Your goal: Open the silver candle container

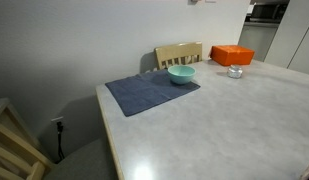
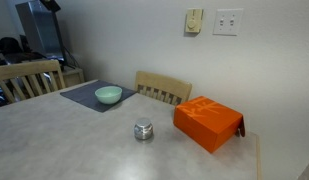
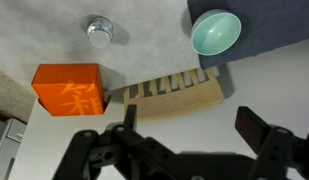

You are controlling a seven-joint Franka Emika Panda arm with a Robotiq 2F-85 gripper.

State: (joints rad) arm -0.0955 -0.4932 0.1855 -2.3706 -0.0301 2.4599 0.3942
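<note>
In an exterior view, the silver candle container (image 1: 235, 71) is seen standing with its lid on near the far side of the pale bench (image 1: 224, 130), just in front of an orange box (image 1: 232, 54). A teal bowl (image 1: 181, 74) is set at the far edge of a grey-blue mat (image 1: 149, 93), and a wooden chair back (image 1: 179, 53) is visible behind it.

In an exterior view, the container (image 2: 143, 130) is pictured on bare bench top (image 2: 64, 145), near the orange box (image 2: 208, 122) but apart from it, and well apart from the teal bowl (image 2: 108, 95) on the mat (image 2: 86, 97). The wooden chair back (image 2: 162, 88) is shown at the far edge, with wall plates (image 2: 227, 21) mounted above.

In the wrist view, the tool (image 3: 191, 128) is framed along the bottom edge, its dark fingers (image 3: 256, 128) spread wide with nothing held between them. The container (image 3: 100, 31) is seen at the top, well clear of the tool. The orange box (image 3: 66, 89) is placed below it, the teal bowl (image 3: 215, 32) lies to the upper right on the mat (image 3: 269, 25), and the chair back (image 3: 174, 92) is seen between the box and the bowl.
</note>
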